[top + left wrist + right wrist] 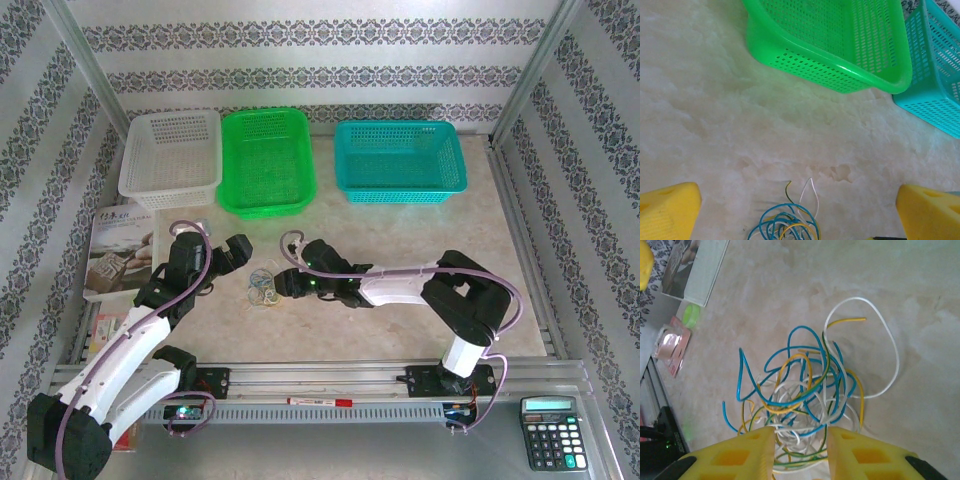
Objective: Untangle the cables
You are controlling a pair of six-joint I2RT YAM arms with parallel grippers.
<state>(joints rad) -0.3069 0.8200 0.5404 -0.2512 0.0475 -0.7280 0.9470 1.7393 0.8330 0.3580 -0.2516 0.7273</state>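
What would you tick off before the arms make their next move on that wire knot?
1. Left claw open wide: ok.
2. Cables roughly centred ahead of the left claw: ok.
3. Right claw has strands in its gap: ok, jaws not closed.
4. One loose end singled out to pull: cannot tell; blue, yellow, white and green loops cross thickly.
5. Cables separated: not ok, one clump.
6. Green basket well apart from the clump: ok.
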